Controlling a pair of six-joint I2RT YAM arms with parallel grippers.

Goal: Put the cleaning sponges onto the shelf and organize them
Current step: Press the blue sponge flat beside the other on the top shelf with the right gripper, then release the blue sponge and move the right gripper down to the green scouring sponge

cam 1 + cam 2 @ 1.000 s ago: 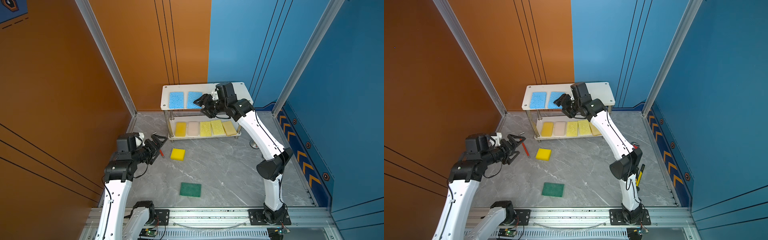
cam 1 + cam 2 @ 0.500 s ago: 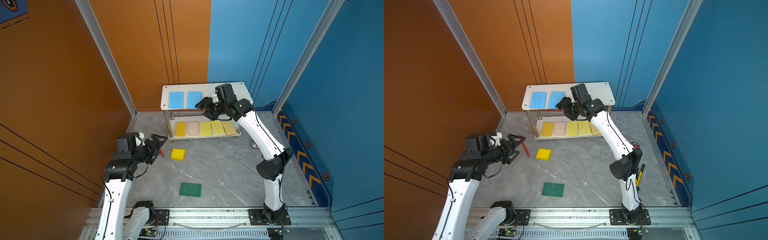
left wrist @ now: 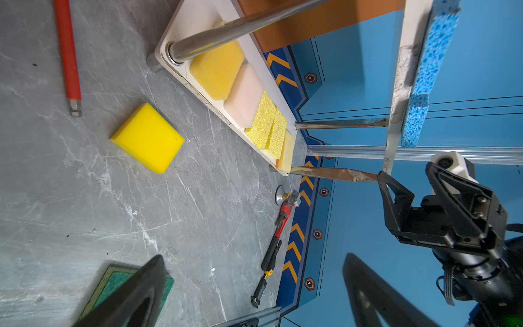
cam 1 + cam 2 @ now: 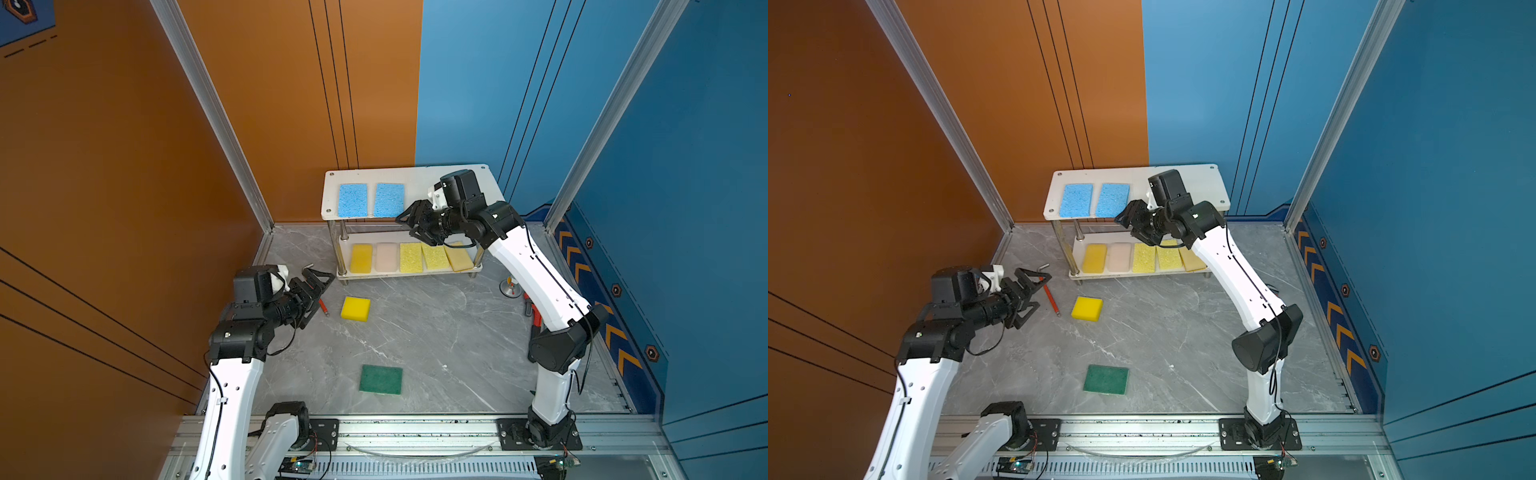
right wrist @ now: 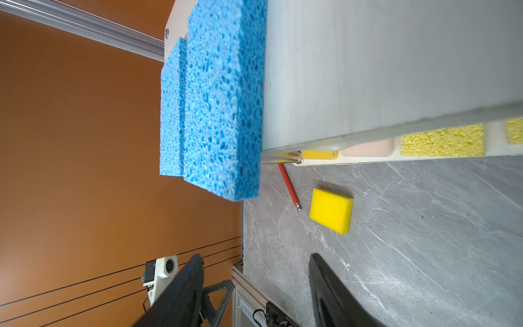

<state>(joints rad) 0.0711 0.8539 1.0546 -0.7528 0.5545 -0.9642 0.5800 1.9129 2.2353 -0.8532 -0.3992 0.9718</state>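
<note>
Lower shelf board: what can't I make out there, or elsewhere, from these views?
Lower board: rear strip hidden under the top board in both top views.
Tan sponge: partly covered by the right arm in a top view.
Green sponge: blurred, partly behind the left gripper, cut by the frame edge in the left wrist view.
Hex key: mostly hidden behind the left gripper in a top view.

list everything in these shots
shelf: 1, white, at back
blue sponges: 2, blue, top board
bright yellow sponges: 2, yellow, lower board and floor
cream-pink sponge: 1, pink, lower board
pale yellow sponges: 2, yellow, lower board
tan sponge: 1, tan, lower board
green sponge: 1, green, floor
hex key: 1, red, floor
wrench: 1, red, floor by blue wall
left end effector: 1, black, open, near hex key
right end effector: 1, black, open, beside top board
</note>
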